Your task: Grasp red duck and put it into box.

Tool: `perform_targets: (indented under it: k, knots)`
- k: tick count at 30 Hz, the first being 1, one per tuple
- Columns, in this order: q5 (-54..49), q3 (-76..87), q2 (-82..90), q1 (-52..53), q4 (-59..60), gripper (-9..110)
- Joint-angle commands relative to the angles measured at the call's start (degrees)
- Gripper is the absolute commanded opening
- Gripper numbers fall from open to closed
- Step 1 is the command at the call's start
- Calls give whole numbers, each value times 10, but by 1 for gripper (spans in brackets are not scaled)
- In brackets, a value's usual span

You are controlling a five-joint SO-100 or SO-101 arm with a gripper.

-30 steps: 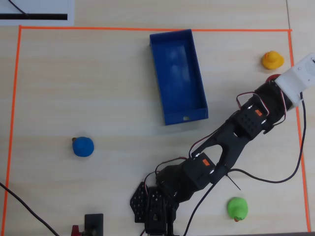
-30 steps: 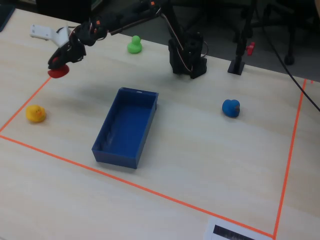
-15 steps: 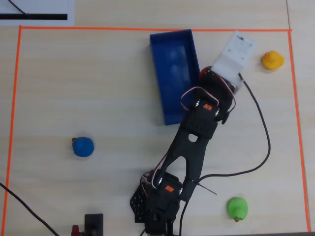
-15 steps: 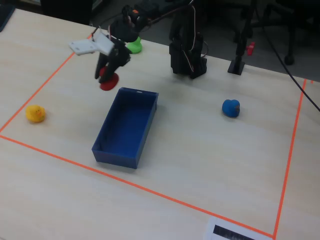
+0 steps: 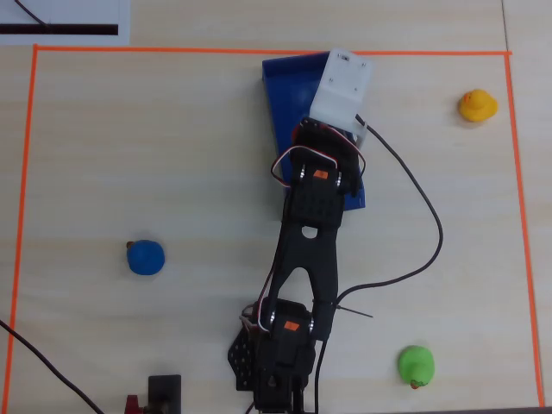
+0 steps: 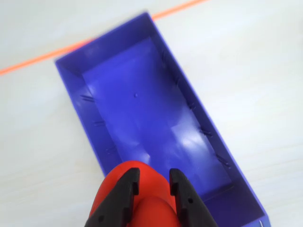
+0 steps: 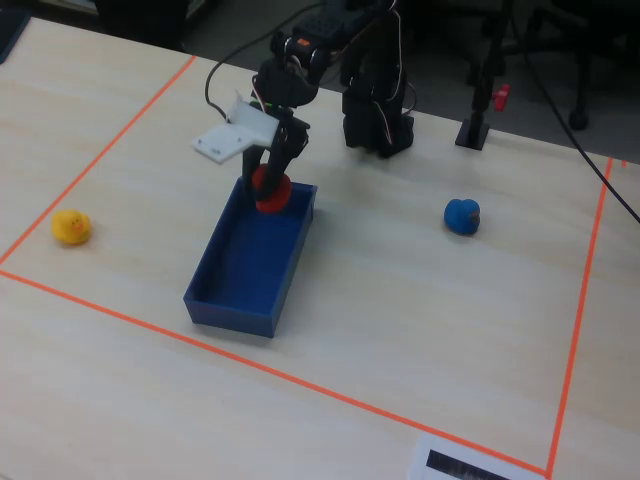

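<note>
The red duck is pinched between my gripper's two black fingers at the bottom of the wrist view. Beneath it lies the blue box, open-topped and empty inside. In the fixed view the gripper holds the red duck just above the end of the box nearest the arm's base. In the overhead view the arm and its white camera mount cover much of the box, hiding the duck.
A yellow duck sits at the overhead view's upper right, a green duck at the lower right, and a blue duck at the left. Orange tape frames the work area. A cable trails right of the arm.
The arm has swung from beside the yellow duck across to above the box, carrying the red duck, which now hangs lower over the box's end.
</note>
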Motion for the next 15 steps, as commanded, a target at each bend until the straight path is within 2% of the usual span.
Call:
perform_targets:
  k: [1,15]
  knots:
    - [6,-54,-38,-4,-27,0]
    - [-2,-117,-191,-14,-98,0]
